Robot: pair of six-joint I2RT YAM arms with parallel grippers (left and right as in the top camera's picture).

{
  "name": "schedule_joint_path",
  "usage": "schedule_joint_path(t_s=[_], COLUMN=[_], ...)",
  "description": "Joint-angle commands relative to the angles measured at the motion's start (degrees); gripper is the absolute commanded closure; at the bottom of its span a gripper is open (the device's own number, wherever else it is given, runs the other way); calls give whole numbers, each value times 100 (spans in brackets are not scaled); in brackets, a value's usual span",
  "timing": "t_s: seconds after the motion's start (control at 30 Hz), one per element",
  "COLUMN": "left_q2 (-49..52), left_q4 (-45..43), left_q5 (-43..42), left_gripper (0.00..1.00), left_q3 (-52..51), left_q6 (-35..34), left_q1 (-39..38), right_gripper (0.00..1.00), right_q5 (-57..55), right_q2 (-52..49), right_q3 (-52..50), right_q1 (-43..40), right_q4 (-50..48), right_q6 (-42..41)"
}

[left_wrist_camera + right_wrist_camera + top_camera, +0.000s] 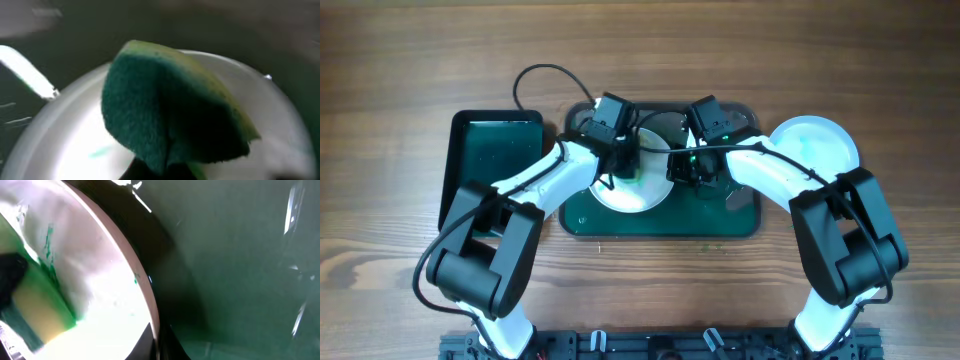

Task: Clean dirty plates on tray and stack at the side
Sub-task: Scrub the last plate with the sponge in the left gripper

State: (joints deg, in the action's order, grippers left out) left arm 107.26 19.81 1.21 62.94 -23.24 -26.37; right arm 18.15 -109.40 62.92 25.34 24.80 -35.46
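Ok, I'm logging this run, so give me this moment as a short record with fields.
white plate: on the green tray, teal smears on it
left claw: shut on the sponge, over the white plate
right claw: at that plate's right rim; grip unclear
second plate: off the green tray, to its right
black tray: left of the green tray
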Motion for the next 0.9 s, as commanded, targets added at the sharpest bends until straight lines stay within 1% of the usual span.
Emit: schedule_joint_path(t_s=[0.0, 0.03, 0.07, 0.13, 0.17, 0.2, 0.23, 0.3, 0.37, 0.4, 0.43, 0.5, 0.53, 0.57, 0.63, 0.67, 0.7, 0.73, 0.77, 0.8, 0.83, 0.87], left_q2=[55, 68, 76, 76, 76, 76, 76, 76, 76, 76, 76, 76, 76, 79, 79, 79, 79, 79, 79, 79, 79, 79], left_q4=[538, 756, 975, 1115, 1113, 1032, 927, 601, 177, 157, 190, 367, 407, 485, 656, 898, 1021, 1169, 1292, 1344, 1329, 1307], left_q5=[1832, 1694, 1161, -776, -1593, -2632, -2813, -2343, -1189, -811, 24, 1687, 2201, 2599, 2594, 2328, 1982, 1338, 452, -485, -1526, -2221], left_gripper=[96, 96, 96, 96, 96, 96, 96, 96, 96, 96, 96, 96, 96, 96, 96, 96, 96, 96, 96, 96, 96, 96], left_q3=[0, 0, 0, 2, 2, 2, 4, 7, 7, 7, 7, 7, 7, 7, 7, 7, 7, 7, 7, 7, 7, 7], left_q6=[-1084, -1202, -1123, -326, -98, 92, 98, -24, -256, -306, -369, -730, -844, -1032, -1180, -1329, -1327, -1325, -1298, -1054, -553, -168], left_q1=[13, -4, -52, -136, -157, -177, -175, -146, -61, -44, -7, 59, 81, 83, 76, 76, 76, 87, 87, 87, 74, 72], right_gripper=[96, 96, 96, 96, 96, 96, 96, 96, 96, 96, 96, 96, 96, 96, 96, 96, 96, 96, 96, 96, 96, 96], right_q5=[-2, -2, -2, 0, 7, 140, 214, 271, 275, 275, 273, 249, 227, 162, -57, -46, -7, 157, 509, 800, 1150, 1425], right_q2=[-173, -173, -173, -173, -173, -173, -170, -173, -173, -173, -173, -173, -173, -173, -173, -173, -173, -173, -173, -173, -175, -177], right_q3=[-68, -68, -68, -68, -68, -68, -68, -68, -68, -68, -68, -68, -68, -68, -68, -68, -68, -68, -68, -68, -68, -68], right_q1=[-7, -7, -7, -7, -7, -7, -7, -7, -7, -7, -7, -7, -7, -9, -26, -55, -79, -83, -83, -83, -83, -83], right_q4=[-33, -37, -35, -17, -17, -35, -17, -11, 31, 31, 28, 24, 2, -35, -9, 22, 52, 46, -22, -61, -175, -267], right_q6=[94, 94, 94, 96, 94, 94, 96, 96, 94, 94, 94, 94, 94, 83, 76, 76, 90, 181, 372, 452, 695, 852])
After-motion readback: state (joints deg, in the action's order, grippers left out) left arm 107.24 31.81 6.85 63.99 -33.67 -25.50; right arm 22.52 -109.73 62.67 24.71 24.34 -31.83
